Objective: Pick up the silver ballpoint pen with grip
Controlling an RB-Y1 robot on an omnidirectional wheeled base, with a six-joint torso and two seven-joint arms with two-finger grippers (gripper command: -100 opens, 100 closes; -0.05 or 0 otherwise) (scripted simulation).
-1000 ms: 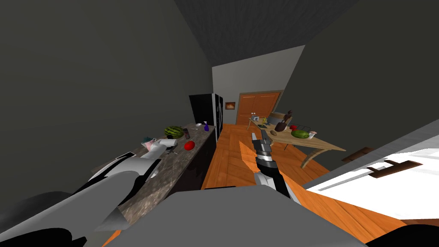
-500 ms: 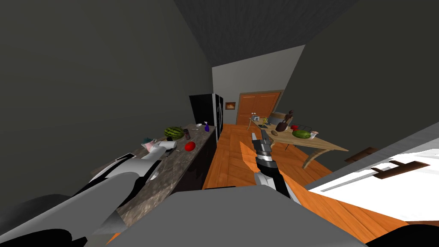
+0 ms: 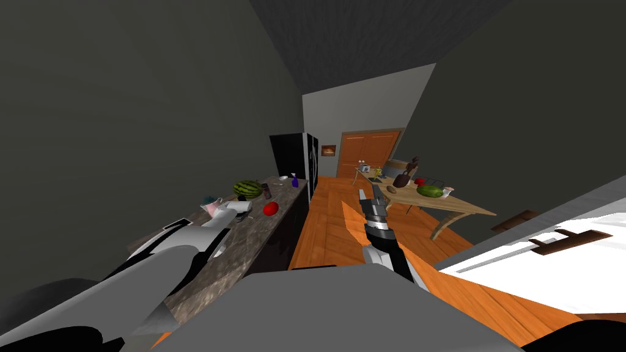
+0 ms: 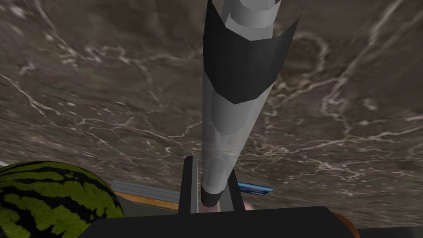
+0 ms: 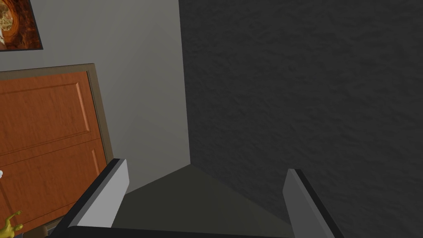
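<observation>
A silver pen [image 4: 235, 103] with a dark grip band is held above the brown marbled counter [image 4: 103, 82]. In the left wrist view my left gripper [image 4: 210, 190] is shut on the pen's narrow dark-tipped end. Its thin fingers [image 4: 189, 186] press the pen's two sides. From the head, the left forearm reaches out over the counter [image 3: 257, 238], with the hand [image 3: 232, 211] low near the back wall. My right gripper [image 3: 370, 198] hangs open over the wooden floor, and its fingertips [image 5: 205, 168] stand wide apart with nothing between them.
A watermelon [image 4: 53, 198] sits close beside the left hand, on the counter [image 3: 247, 187]. A red fruit [image 3: 270, 208], a purple spray bottle [image 3: 294, 181] and a black fridge [image 3: 293, 156] lie further along. A wooden table [image 3: 471, 209] with several items stands to the right.
The head view has shifted slightly and my left forearm sits a touch lower over the counter. The right arm has stayed still.
</observation>
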